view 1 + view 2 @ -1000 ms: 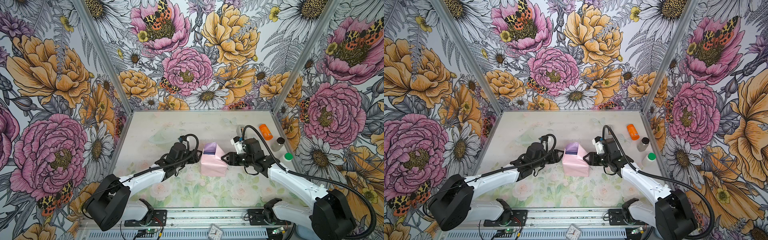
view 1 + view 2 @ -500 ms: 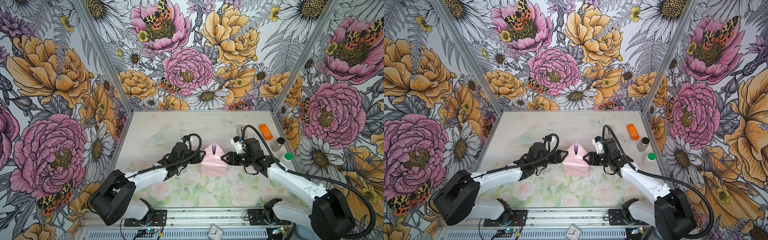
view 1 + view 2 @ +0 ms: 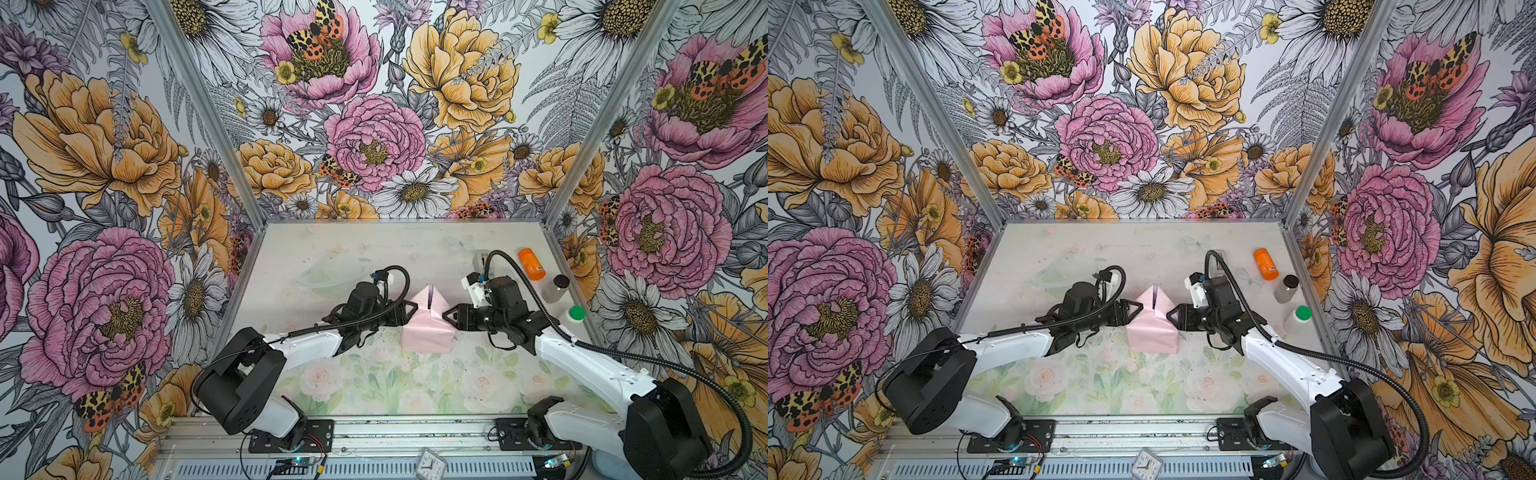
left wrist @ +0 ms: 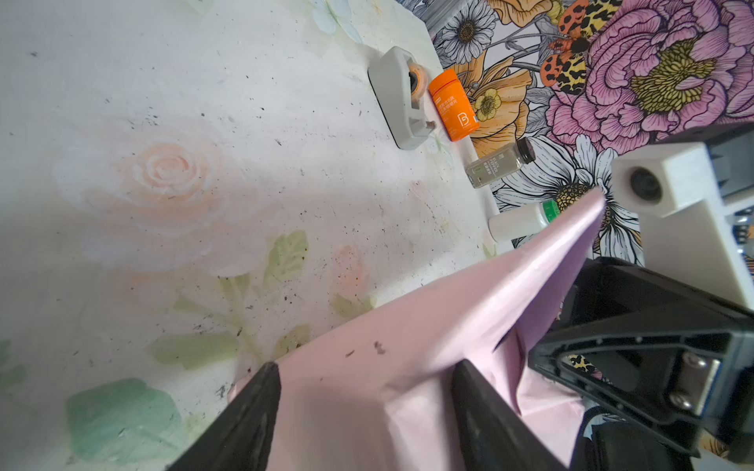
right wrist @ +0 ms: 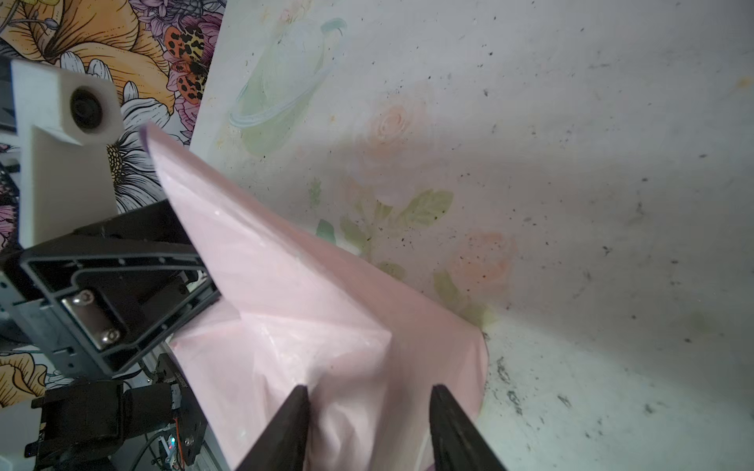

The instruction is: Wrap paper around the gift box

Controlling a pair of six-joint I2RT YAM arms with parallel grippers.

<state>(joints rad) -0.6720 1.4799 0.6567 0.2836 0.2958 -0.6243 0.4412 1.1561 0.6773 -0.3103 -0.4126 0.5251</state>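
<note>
- The gift box is sitting out of sight beneath the paper (image 3: 426, 330), which is lying pale pink side out on the table (image 3: 374, 249). A lilac sliver is showing at the paper's raised peak.
- The left end effector (image 3: 411, 308) and the right end effector (image 3: 444, 315) are flanking the paper. Each is partly open, pressing its tips into the paper's sides and clamping nothing.
- The end fold appears to be in hand, with the side flaps being pushed inward into a triangle.
- Next, the peak probably needs laying flat against the box, with one end effector pinning it. The tape dispenser (image 4: 402, 98) is waiting well beyond the paper.
</note>
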